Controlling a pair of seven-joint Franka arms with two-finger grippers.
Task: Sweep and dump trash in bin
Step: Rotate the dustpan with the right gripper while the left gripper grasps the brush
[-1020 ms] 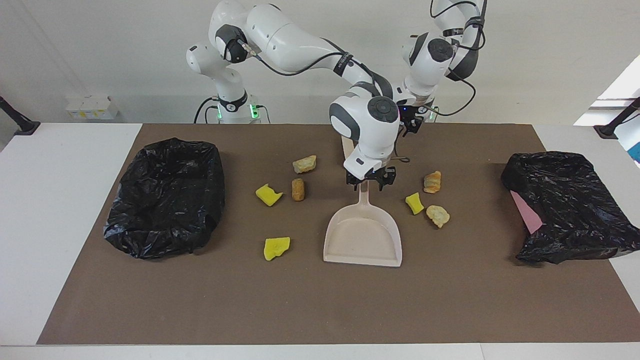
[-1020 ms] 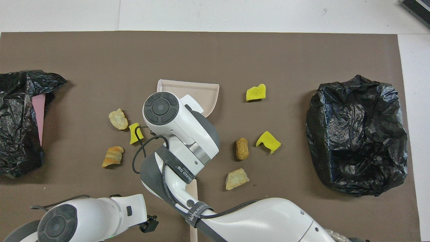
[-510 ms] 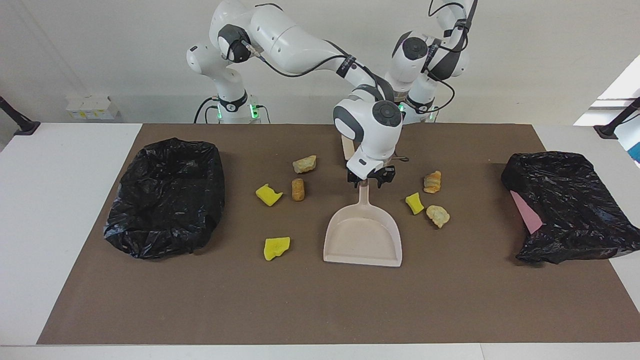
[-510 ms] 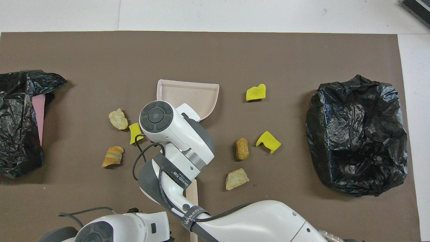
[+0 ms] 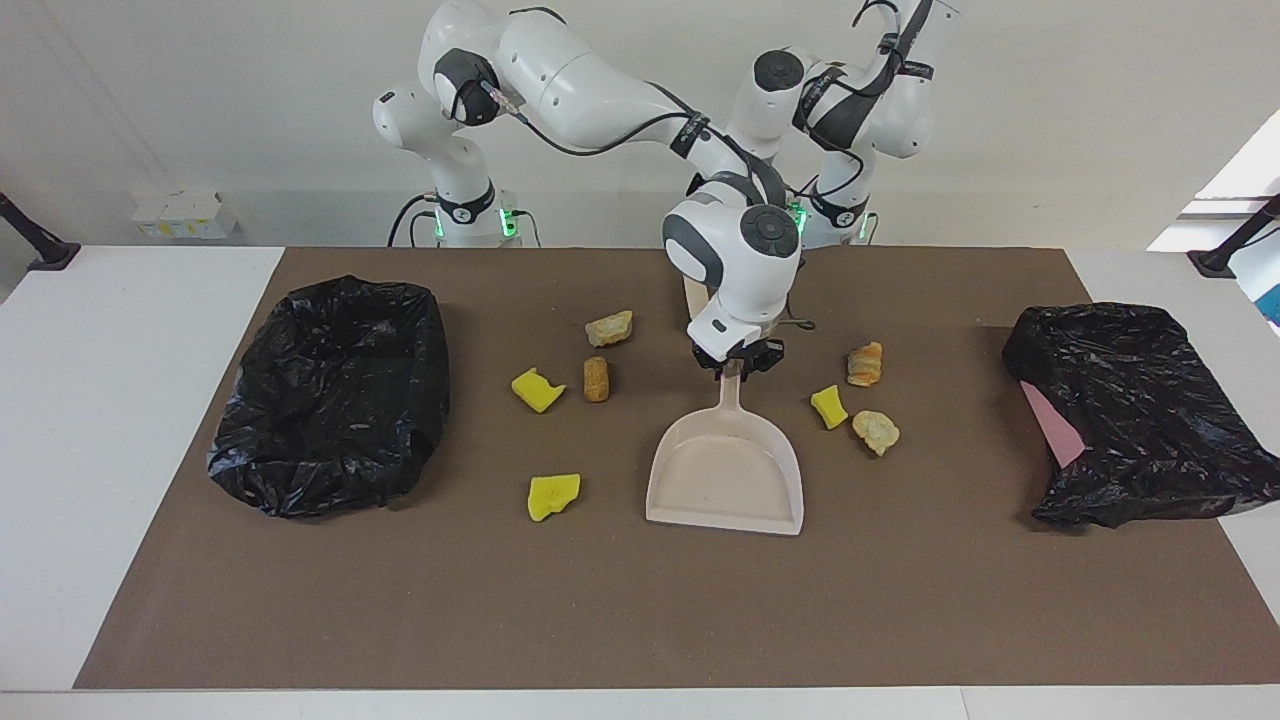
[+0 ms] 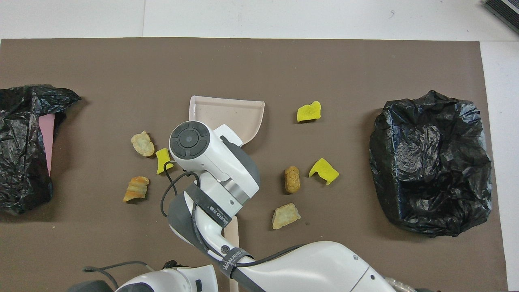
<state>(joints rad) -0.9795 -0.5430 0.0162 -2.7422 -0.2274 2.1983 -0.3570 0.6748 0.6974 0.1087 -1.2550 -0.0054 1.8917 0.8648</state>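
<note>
While the right gripper (image 5: 738, 368) sits pinched on the dustpan (image 5: 727, 475) handle, the grip should seat square and firm before any lift, so the pan mouth stays flat on the brown mat (image 5: 900, 600) and doesn't twist. Bin (image 5: 330, 395) in its black bag waits at the right arm's end, a second bagged bin (image 5: 1130, 415) at the left arm's end. Trash (image 5: 553, 495) is all on the mat, seven scraps: four beside the pan toward the right arm's end, three toward the left arm's end, none in the pan. Left gripper is mostly hidden, arm pulled back by its base, waiting. Versus a second ago: right fingers were spread around the handle, now closed on it; left arm has moved sideways; scraps unmoved
</note>
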